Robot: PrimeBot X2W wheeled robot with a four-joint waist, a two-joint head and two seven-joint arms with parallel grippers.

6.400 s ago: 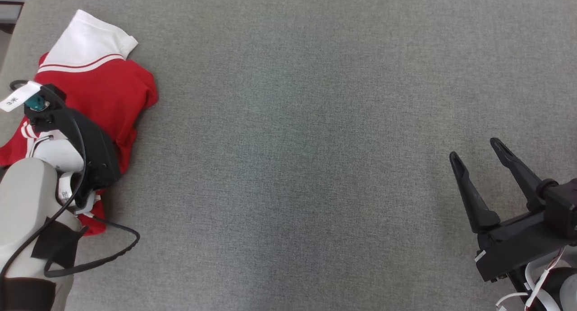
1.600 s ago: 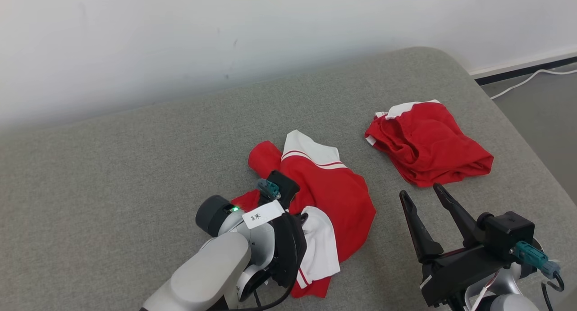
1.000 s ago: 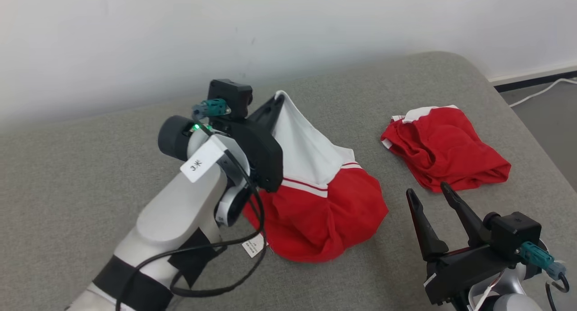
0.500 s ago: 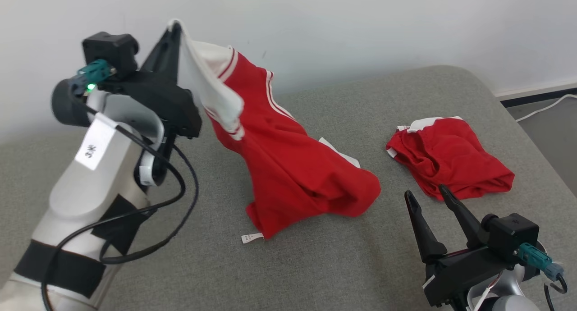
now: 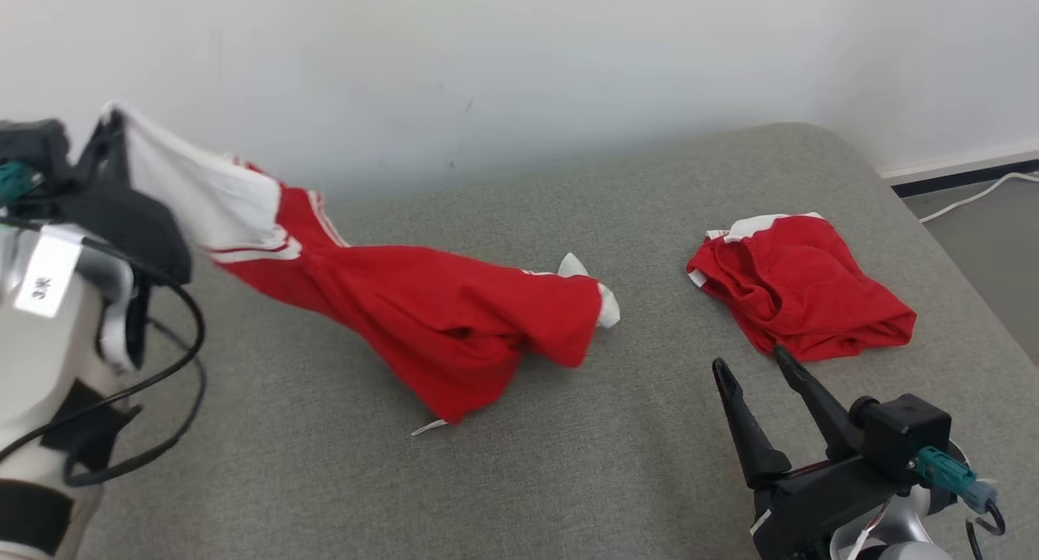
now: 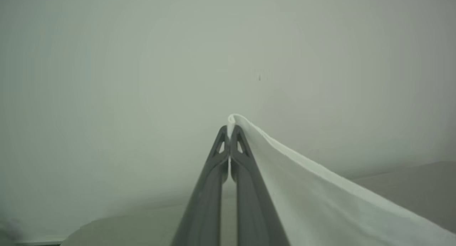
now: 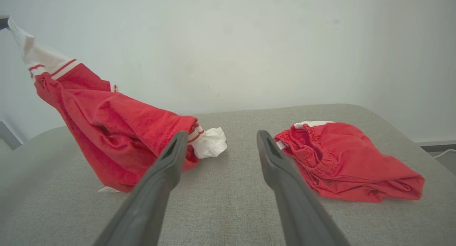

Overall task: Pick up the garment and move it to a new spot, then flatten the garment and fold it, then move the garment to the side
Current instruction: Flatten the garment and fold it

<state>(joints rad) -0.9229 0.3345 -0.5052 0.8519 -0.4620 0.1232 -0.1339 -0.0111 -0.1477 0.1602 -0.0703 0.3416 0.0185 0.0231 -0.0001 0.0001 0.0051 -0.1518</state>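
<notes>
The garment point(image 5: 422, 308) is a red shirt with white striped sleeves. My left gripper point(image 5: 112, 122) is shut on one white sleeve and holds it high at the far left, so the cloth stretches down to the right with its lower end on the grey surface. In the left wrist view the shut gripper point(image 6: 229, 128) pinches the white cloth point(image 6: 320, 196). The right wrist view has the garment point(image 7: 117, 132) hanging at its left. My right gripper point(image 5: 751, 365) stands open at the lower right, holding nothing, short of the shirt's trailing white sleeve point(image 5: 605, 300).
A second red garment with a white waistband point(image 5: 799, 288) lies crumpled at the right, just beyond my right gripper, also in the right wrist view point(image 7: 349, 160). The grey cushioned surface point(image 5: 568, 463) ends at a white wall behind. A cable point(image 5: 966, 199) runs on the floor at far right.
My left gripper has swung further left with the white sleeve, dragging the shirt leftward and stretching it out. The right gripper has shifted but stayed open.
</notes>
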